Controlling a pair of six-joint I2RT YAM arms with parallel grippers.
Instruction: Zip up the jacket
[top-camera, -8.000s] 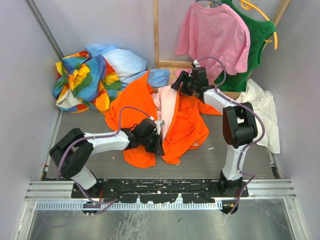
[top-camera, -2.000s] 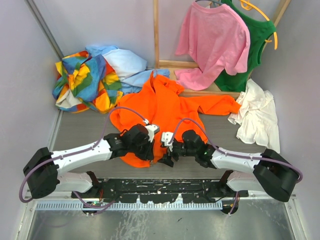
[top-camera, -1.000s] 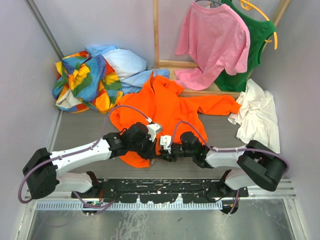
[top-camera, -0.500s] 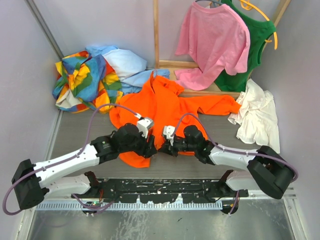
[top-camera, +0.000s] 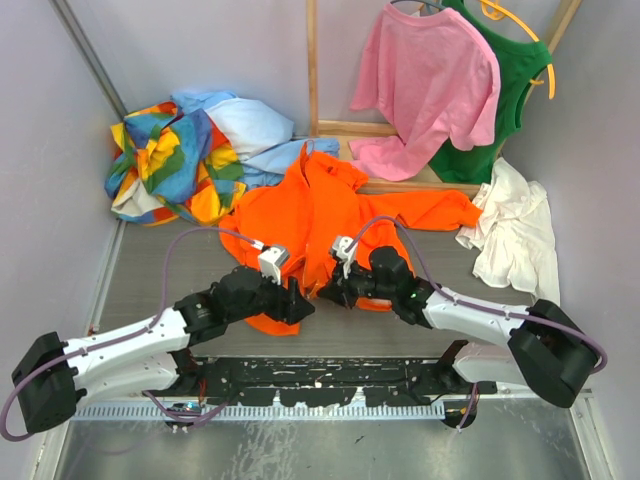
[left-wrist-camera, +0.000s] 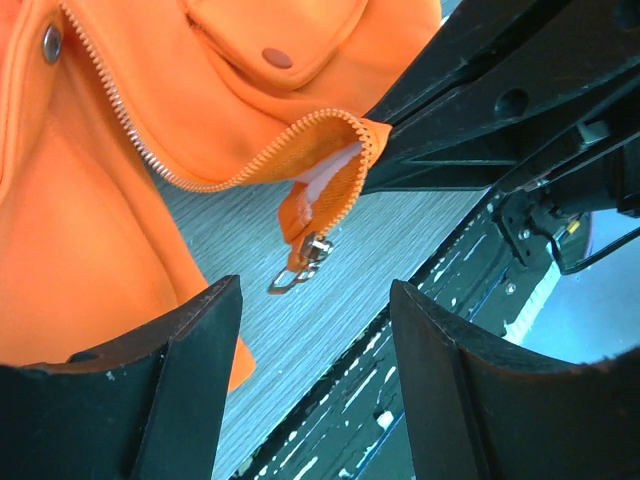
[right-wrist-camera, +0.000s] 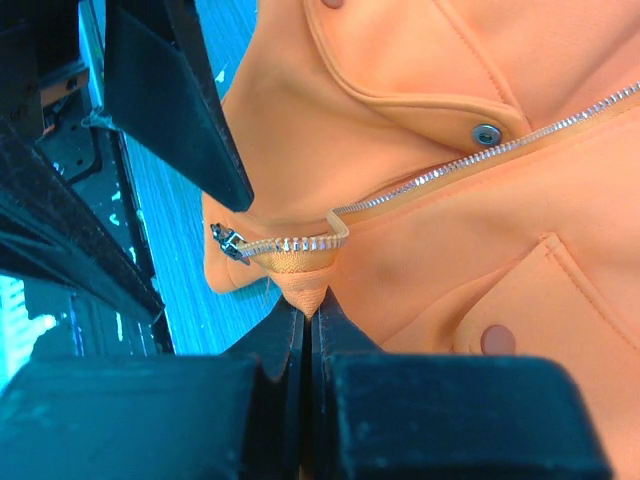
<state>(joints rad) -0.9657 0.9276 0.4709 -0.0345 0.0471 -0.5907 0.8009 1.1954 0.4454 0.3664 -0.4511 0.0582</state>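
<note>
The orange jacket (top-camera: 335, 205) lies spread on the table with its front zipper open. My right gripper (right-wrist-camera: 308, 308) is shut on the bottom hem corner just below the zipper's lower end and holds it a little off the table. The metal zipper slider (left-wrist-camera: 305, 258) hangs from that corner, and the right wrist view shows the slider (right-wrist-camera: 225, 242) too. My left gripper (left-wrist-camera: 315, 292) is open just short of the slider, with nothing between its fingers. From above, the left gripper (top-camera: 298, 305) and the right gripper (top-camera: 330, 290) meet at the jacket's near hem.
A multicoloured garment (top-camera: 165, 160) and a light blue cloth (top-camera: 250, 125) are piled at the back left. A pink T-shirt (top-camera: 425, 80) and a green garment (top-camera: 515, 90) hang at the back right. A white cloth (top-camera: 515, 225) lies at the right. The black base rail (top-camera: 320, 375) runs along the near edge.
The left gripper has opened and moved upward. The right gripper has come toward the near edge and shut on the hem corner.
</note>
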